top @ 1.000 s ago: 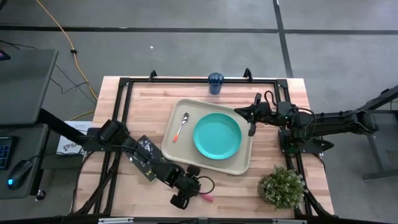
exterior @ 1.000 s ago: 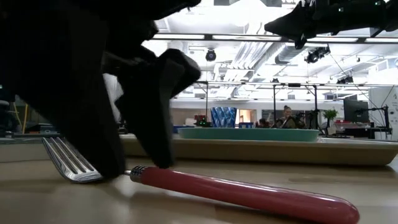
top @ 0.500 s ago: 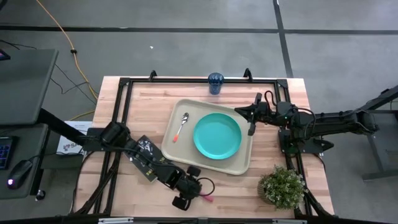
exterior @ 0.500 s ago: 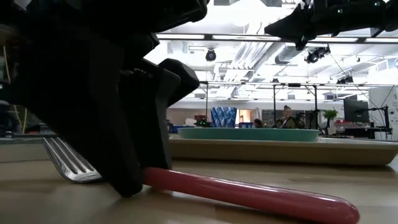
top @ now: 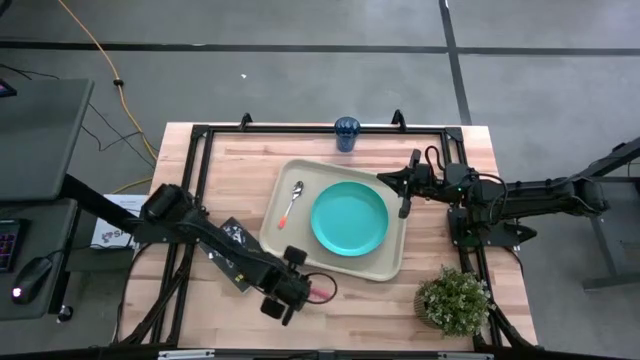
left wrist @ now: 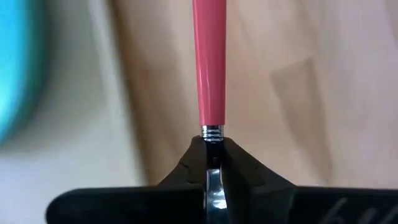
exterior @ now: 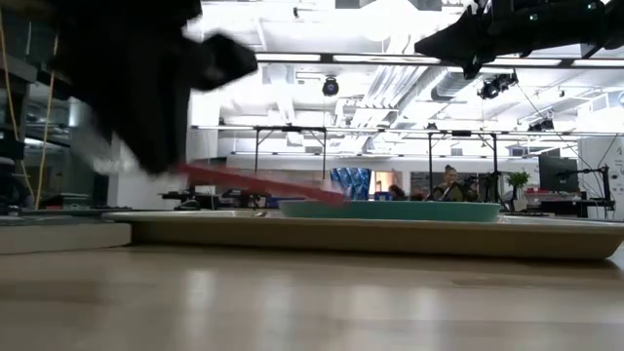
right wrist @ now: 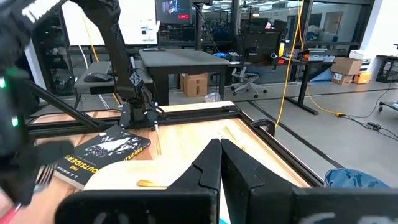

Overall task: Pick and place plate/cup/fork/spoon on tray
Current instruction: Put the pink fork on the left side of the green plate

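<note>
On tray [top: 282,245]: plate [top: 349,218], spoon [top: 293,203]; fork [top: 318,292] clamped in left gripper [top: 300,289] at 7 o'clock; cup [top: 346,133] pending at 12; right gripper [top: 404,208] shut, empty

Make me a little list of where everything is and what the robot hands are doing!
left gripper: shut on the fork, lifted off the table, near the tray's corner
right gripper: shut, empty, over the tray's right edge
tray: holds the plate and spoon
plate: on tray
spoon: on tray, left of plate
cup: on table, behind tray
</note>
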